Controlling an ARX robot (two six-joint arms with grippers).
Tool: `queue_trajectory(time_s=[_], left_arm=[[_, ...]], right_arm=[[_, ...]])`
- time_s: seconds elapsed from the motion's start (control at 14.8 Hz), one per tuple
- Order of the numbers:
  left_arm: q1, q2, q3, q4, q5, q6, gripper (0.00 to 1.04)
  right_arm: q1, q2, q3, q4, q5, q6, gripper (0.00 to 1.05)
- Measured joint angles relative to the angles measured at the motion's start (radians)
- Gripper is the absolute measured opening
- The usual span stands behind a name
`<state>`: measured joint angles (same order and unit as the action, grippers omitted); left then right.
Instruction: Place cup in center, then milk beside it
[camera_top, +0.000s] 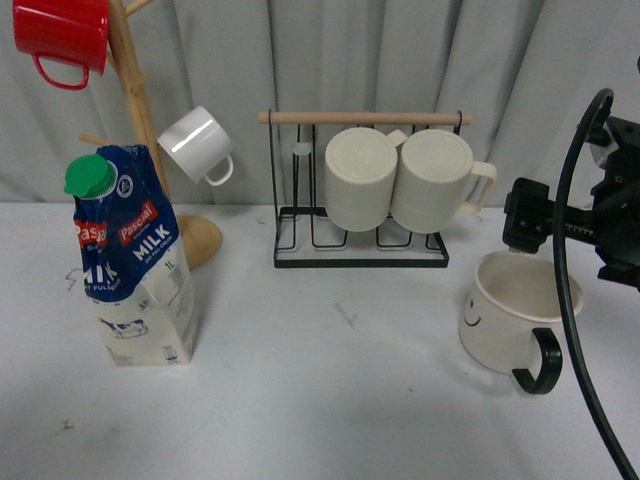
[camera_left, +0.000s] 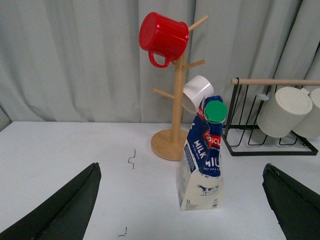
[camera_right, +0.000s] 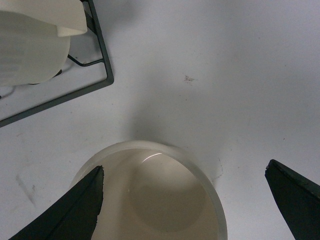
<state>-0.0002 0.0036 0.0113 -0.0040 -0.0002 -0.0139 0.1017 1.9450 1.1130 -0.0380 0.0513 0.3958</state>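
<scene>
Standing upright on the white table's (camera_top: 330, 400) left side is the tall blue-and-white milk carton with a green cap (camera_top: 135, 270). The wide cream mug with a black handle (camera_top: 505, 320) sits at the right. The right gripper (camera_right: 185, 166) hovers above it, fingers apart. The left gripper (camera_left: 181, 166) is spread wide, holding nothing.

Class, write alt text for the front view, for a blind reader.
A cream smiley cup with a black handle sits at the right of the table, under the right gripper. A milk carton stands left; mug tree and mug rack stand behind.
</scene>
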Motion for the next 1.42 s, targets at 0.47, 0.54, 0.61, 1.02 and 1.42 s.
queue_trajectory(time_s=[0.47,0.54,0.61,1.02,1.42], left_arm=[[0.000,0.000,0.000,0.000,0.000,0.000,0.98],[0.000,0.000,0.000,0.000,0.000,0.000,0.98],[0.000,0.000,0.000,0.000,0.000,0.000,0.98],[0.000,0.000,0.000,0.000,0.000,0.000,0.98],[0.000,0.000,0.000,0.000,0.000,0.000,0.98]], right_arm=[[-0.017,0.026,-0.063,0.064,-0.050,0.008,0.56],[-0.019,0.026,-0.063,0.063,-0.051,0.008,0.48],[-0.024,0.026,-0.063,0.060,-0.052,0.008,0.36],[-0.012,-0.046,-0.074,0.050,-0.074,0.005,0.03],[0.137,-0.016,-0.012,0.055,-0.077,0.023,0.03]])
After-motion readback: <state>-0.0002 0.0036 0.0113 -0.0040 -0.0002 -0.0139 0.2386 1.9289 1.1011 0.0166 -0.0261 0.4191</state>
